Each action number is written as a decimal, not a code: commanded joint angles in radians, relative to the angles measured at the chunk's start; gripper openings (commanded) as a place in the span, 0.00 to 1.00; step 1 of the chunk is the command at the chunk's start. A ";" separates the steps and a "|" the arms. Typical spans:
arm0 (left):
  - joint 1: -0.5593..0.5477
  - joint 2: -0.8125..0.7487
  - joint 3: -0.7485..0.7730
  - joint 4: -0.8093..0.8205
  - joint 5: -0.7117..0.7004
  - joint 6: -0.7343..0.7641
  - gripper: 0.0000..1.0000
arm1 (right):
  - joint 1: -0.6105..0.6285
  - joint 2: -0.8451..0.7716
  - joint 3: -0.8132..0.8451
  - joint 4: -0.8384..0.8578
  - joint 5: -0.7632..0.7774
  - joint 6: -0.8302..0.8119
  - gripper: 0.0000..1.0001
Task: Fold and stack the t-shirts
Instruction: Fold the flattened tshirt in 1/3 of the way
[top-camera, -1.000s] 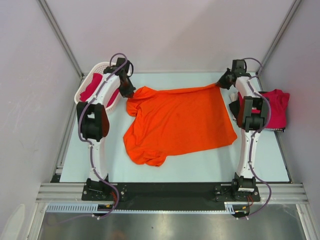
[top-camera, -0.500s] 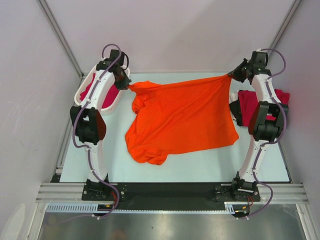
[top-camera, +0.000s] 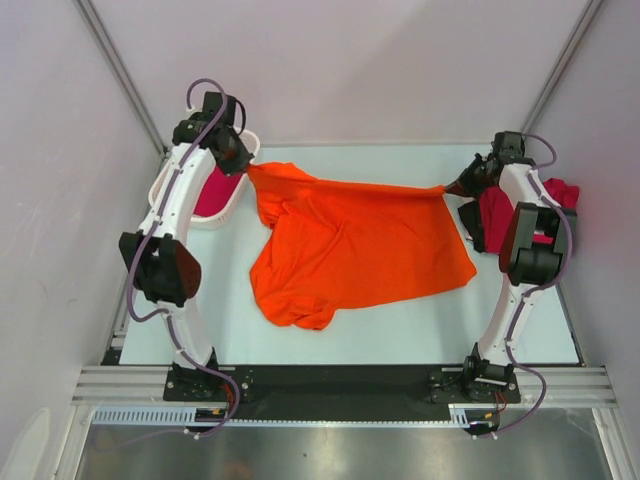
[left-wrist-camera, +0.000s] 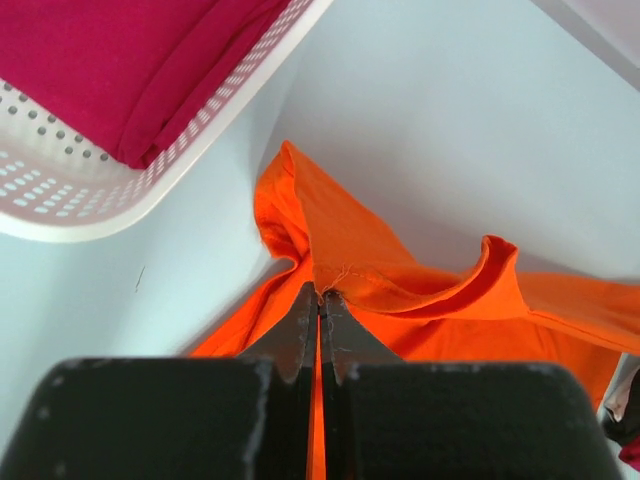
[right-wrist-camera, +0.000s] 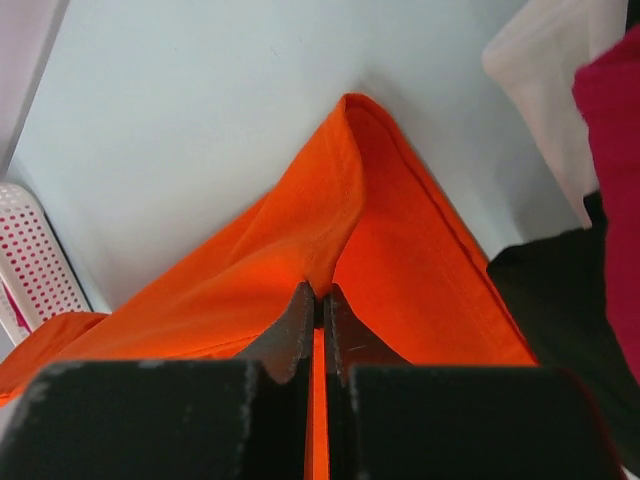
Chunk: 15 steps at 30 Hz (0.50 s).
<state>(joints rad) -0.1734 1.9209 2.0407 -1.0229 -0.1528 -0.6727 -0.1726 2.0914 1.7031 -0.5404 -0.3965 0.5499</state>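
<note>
The orange t-shirt (top-camera: 360, 240) lies spread over the middle of the table, its far edge lifted and stretched between both arms. At the far left my left gripper (top-camera: 245, 165) is shut on the shirt's shoulder seam (left-wrist-camera: 340, 278). At the far right my right gripper (top-camera: 452, 187) is shut on the hem corner (right-wrist-camera: 335, 250). A crimson t-shirt (top-camera: 208, 190) fills the white basket (top-camera: 214, 216), seen also in the left wrist view as crimson cloth (left-wrist-camera: 130, 60). Another crimson t-shirt (top-camera: 500, 215) lies at the right side, partly behind the right arm.
The lattice basket (left-wrist-camera: 120, 195) stands at the far left corner, close under the left gripper. A black item (right-wrist-camera: 560, 300) lies beside the crimson cloth on the right. Grey walls and metal posts enclose the table on three sides.
Both grippers have lifted the shirt's far edge and pulled it taut; the left arm rose and moved further back-left, while the right gripper went up slightly and toward the near side.
</note>
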 joint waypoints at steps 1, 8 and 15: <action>0.008 -0.080 -0.080 -0.069 0.024 -0.005 0.00 | -0.010 -0.108 -0.019 -0.044 -0.019 -0.024 0.00; 0.000 -0.126 -0.206 -0.098 0.045 0.004 0.00 | -0.008 -0.177 -0.089 -0.110 -0.002 -0.039 0.00; -0.005 -0.114 -0.306 -0.146 0.070 0.013 0.00 | -0.005 -0.183 -0.134 -0.188 0.022 -0.059 0.00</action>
<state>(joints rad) -0.1741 1.8511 1.7714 -1.1278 -0.1131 -0.6712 -0.1741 1.9385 1.5875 -0.6594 -0.3988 0.5201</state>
